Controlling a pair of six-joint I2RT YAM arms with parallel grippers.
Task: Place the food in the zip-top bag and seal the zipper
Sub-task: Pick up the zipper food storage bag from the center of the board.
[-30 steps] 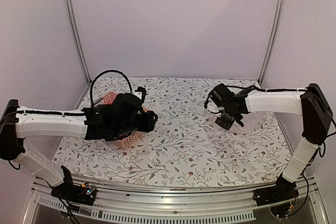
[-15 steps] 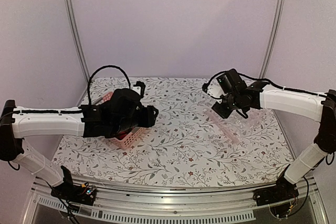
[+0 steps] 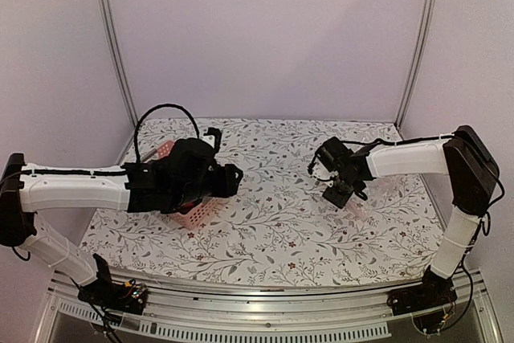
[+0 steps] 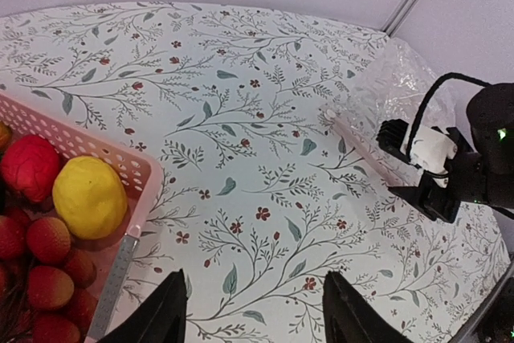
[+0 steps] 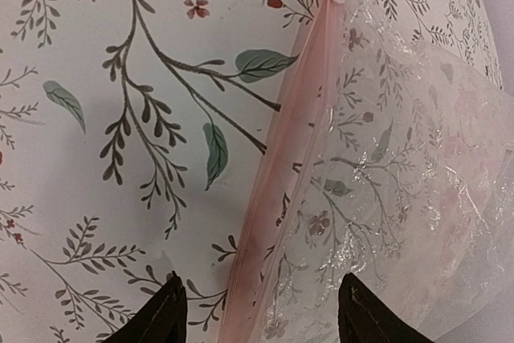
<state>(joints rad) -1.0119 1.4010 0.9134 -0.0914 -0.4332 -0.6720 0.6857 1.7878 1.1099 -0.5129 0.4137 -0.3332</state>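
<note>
Food (image 4: pixel 88 197) is sitting unpacked in the basket (image 4: pixel 96 150) beside the open left jaws, while the open right jaws are hovering over the zipper (image 5: pixel 279 174) of the empty bag (image 5: pixel 401 158) on the table (image 4: pixel 241 118).

The zip-top bag (image 5: pixel 401 158) is clear, crinkled, glossy plastic; the basket (image 4: pixel 104 154) is matt pink perforated plastic.

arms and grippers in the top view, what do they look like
The left arm and right arm have white tubular links with black joints and black wrist housings. A black cable loops over the left wrist. The fingers are black and tapered.
</note>
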